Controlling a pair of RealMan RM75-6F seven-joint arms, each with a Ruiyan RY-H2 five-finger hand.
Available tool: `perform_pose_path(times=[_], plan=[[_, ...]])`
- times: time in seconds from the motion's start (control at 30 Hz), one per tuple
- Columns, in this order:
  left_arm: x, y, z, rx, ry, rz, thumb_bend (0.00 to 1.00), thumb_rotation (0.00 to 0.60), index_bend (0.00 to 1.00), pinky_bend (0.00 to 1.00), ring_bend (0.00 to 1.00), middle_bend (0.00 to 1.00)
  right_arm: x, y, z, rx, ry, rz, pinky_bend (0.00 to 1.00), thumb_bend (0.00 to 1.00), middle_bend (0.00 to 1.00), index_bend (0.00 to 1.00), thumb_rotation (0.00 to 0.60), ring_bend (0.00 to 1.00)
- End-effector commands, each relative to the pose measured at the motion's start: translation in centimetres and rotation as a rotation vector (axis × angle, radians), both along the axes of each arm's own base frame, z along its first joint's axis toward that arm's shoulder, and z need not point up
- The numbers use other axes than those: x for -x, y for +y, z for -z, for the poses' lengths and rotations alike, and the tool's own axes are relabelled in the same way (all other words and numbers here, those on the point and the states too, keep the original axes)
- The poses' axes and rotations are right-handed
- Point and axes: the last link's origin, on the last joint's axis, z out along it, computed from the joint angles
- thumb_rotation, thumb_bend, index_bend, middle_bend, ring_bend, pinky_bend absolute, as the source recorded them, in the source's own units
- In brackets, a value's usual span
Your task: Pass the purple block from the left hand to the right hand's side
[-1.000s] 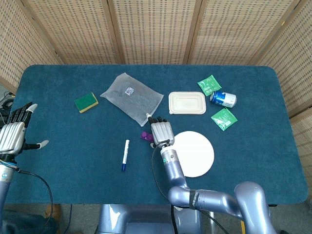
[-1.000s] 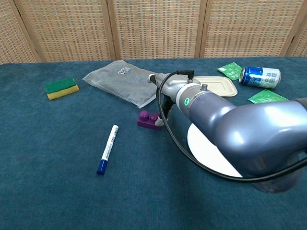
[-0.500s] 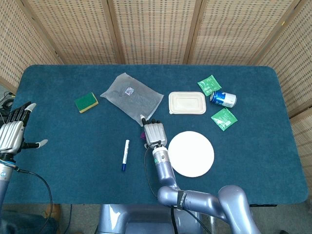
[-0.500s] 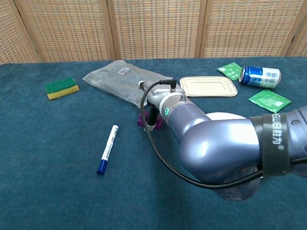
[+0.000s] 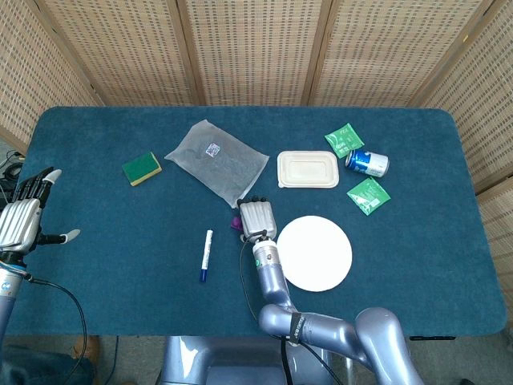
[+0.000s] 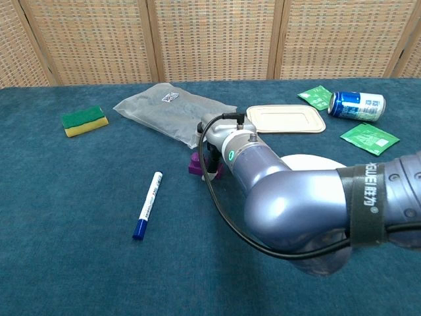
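The purple block (image 5: 236, 222) lies on the blue table mat near the middle, and only its left edge peeks out from under my right hand (image 5: 256, 218). In the chest view the purple block (image 6: 196, 164) sits just left of my right hand (image 6: 214, 160), whose thumb shows in front of the block. That hand rests over or against the block; I cannot tell whether it grips it. My left hand (image 5: 24, 218) hovers at the far left edge of the table, fingers spread, holding nothing.
A white plate (image 5: 321, 257) lies just right of the right hand. A blue-capped marker (image 5: 206, 255) lies to its left. Behind are a clear plastic bag (image 5: 216, 160), a green-yellow sponge (image 5: 142, 168), a tray (image 5: 308, 169), a blue can (image 5: 367, 163) and green packets.
The right hand swung left onto the block and has now shifted slightly back right, still covering it. The left hand has barely moved.
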Motion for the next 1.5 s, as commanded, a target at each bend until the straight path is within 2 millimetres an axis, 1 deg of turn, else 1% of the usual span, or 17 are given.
perform_pose_path(times=[0.03,0.2,0.33,0.4,0.57,0.67,0.73,0.87,1.03,1.13,1.2,1.27,1.3,1.33,1.37,1.4,1.5], plan=[[0.0,0.0,0.0,0.002,-0.001,0.000,0.03,0.600,0.00,0.00,0.00,0.00,0.1,0.0,0.1,0.000,0.002,0.002,0.27,0.12,0.34,0.54,0.600,0.24],[0.0,0.1,0.1,0.004,-0.001,-0.002,0.03,0.600,0.00,0.00,0.00,0.00,0.1,-0.2,0.2,0.004,0.001,0.001,0.31,0.15,0.35,0.54,0.600,0.24],[0.0,0.1,0.1,0.005,-0.001,-0.002,0.03,0.600,0.00,0.00,0.00,0.00,0.2,-0.3,0.3,0.007,0.000,0.001,0.35,0.19,0.38,0.56,0.600,0.27],[0.0,0.1,0.1,0.005,0.000,-0.002,0.03,0.600,0.00,0.00,0.00,0.00,0.2,-0.3,0.3,0.010,-0.001,0.000,0.36,0.22,0.40,0.58,0.600,0.28],[0.0,0.1,0.1,0.005,0.002,-0.003,0.03,0.600,0.00,0.00,0.00,0.00,0.3,-0.4,0.1,0.015,-0.003,-0.004,0.40,0.32,0.44,0.61,0.600,0.31],[0.0,0.2,0.2,0.006,0.003,-0.003,0.03,0.600,0.00,0.00,0.00,0.00,0.2,-0.4,-0.2,0.016,-0.010,-0.016,0.41,0.33,0.45,0.62,0.600,0.32],[0.0,0.2,0.2,0.006,0.003,-0.002,0.03,0.600,0.00,0.00,0.00,0.00,0.1,-0.4,-0.6,0.020,-0.014,-0.032,0.41,0.33,0.45,0.63,0.600,0.33],[0.0,0.1,0.3,0.010,0.005,-0.001,0.03,0.600,0.00,0.00,0.00,0.00,-0.1,-0.6,-2.4,0.034,-0.011,-0.092,0.41,0.33,0.45,0.63,0.600,0.33],[0.0,0.1,0.4,0.012,0.006,0.001,0.03,0.600,0.00,0.00,0.00,0.00,0.8,-1.5,-4.9,0.054,0.026,-0.124,0.41,0.34,0.45,0.63,0.600,0.33],[-0.1,0.0,0.4,0.015,0.008,0.000,0.03,0.600,0.00,0.00,0.00,0.00,1.8,-2.4,-6.4,0.071,0.062,-0.122,0.41,0.34,0.45,0.63,0.600,0.33],[-0.1,0.0,0.5,0.017,0.011,0.002,0.03,0.600,0.00,0.00,0.00,0.00,3.5,-3.7,-8.4,0.083,0.101,-0.101,0.41,0.34,0.45,0.63,0.600,0.32],[-0.2,-0.1,0.7,0.021,0.014,0.007,0.03,0.600,0.00,0.00,0.00,0.00,7.1,-5.5,-10.6,0.065,0.127,0.002,0.40,0.34,0.44,0.63,0.600,0.31],[-0.3,-0.1,0.7,0.021,0.015,0.008,0.03,0.600,0.00,0.00,0.00,0.00,8.1,-6.1,-11.5,0.047,0.131,0.032,0.40,0.34,0.44,0.63,0.600,0.31],[-0.3,-0.1,0.7,0.020,0.015,0.008,0.03,0.600,0.00,0.00,0.00,0.00,8.7,-6.4,-12.0,0.044,0.136,0.050,0.40,0.34,0.44,0.63,0.600,0.31],[-0.3,-0.1,0.7,0.020,0.016,0.008,0.03,0.600,0.00,0.00,0.00,0.00,9.0,-6.5,-12.2,0.041,0.139,0.055,0.40,0.34,0.44,0.63,0.600,0.31],[-0.3,-0.1,0.8,0.020,0.017,0.008,0.03,0.600,0.00,0.00,0.00,0.00,9.8,-6.8,-12.6,0.038,0.149,0.070,0.40,0.34,0.44,0.63,0.600,0.31],[-0.3,0.0,0.9,0.022,0.021,0.005,0.03,0.600,0.00,0.00,0.00,0.00,11.5,-7.3,-13.3,0.036,0.183,0.088,0.40,0.34,0.44,0.63,0.600,0.31]])
